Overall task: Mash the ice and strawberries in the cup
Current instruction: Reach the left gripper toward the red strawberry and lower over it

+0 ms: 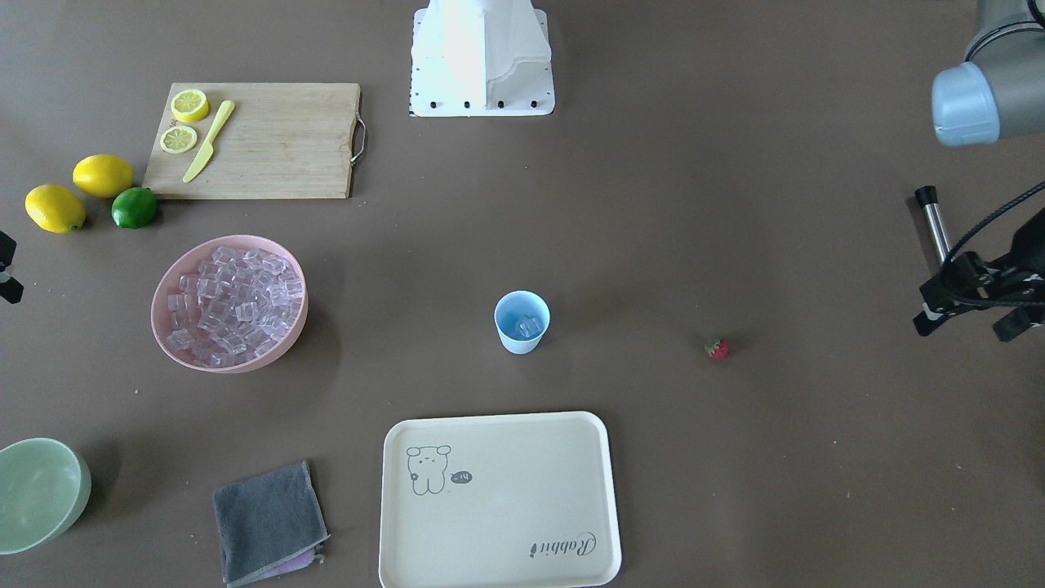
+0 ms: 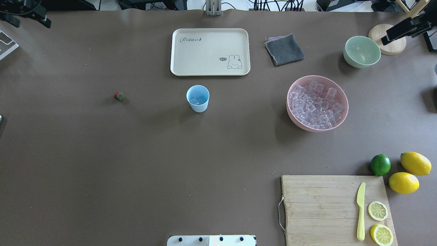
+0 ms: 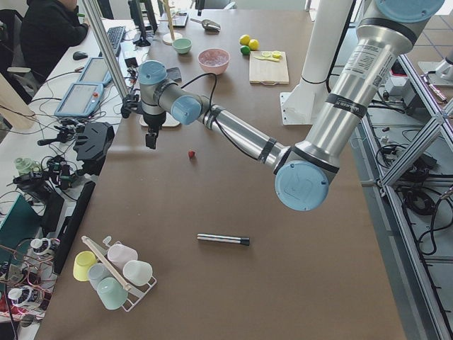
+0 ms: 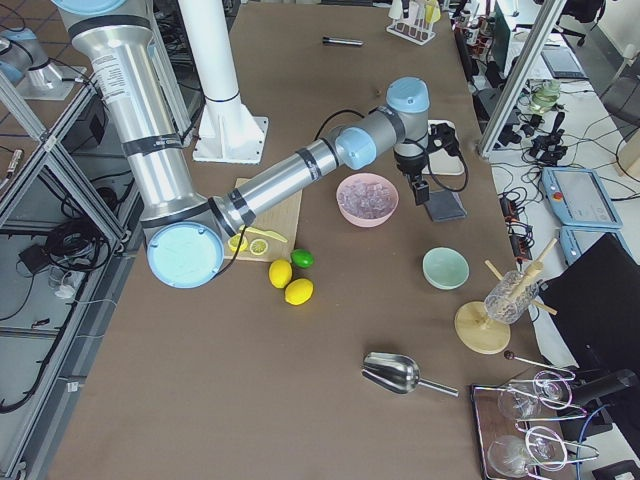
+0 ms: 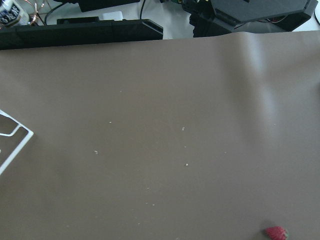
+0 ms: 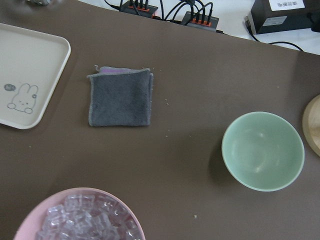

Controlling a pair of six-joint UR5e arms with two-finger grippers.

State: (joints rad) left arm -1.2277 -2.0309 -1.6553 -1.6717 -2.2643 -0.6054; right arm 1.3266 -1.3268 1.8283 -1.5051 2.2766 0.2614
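The cup (image 1: 522, 322) holds a few ice (image 1: 529, 327) cubes. The strawberry (image 1: 717, 349) lies on the table (image 1: 735, 204) well apart from the cup, toward the left end effector (image 1: 963, 325), which is spread wide and empty. The right end effector is spread wide and empty too. An off-centre pinch could squirt the small berry away, and a careless drop could tip the light cup.

2 fixed cameras look down from opposite long sides, both covering cup (image 1: 519, 341) and tray (image 1: 506, 490). 2 end cameras look along the table (image 3: 212, 297). 2 wrist cameras look down, nearer.
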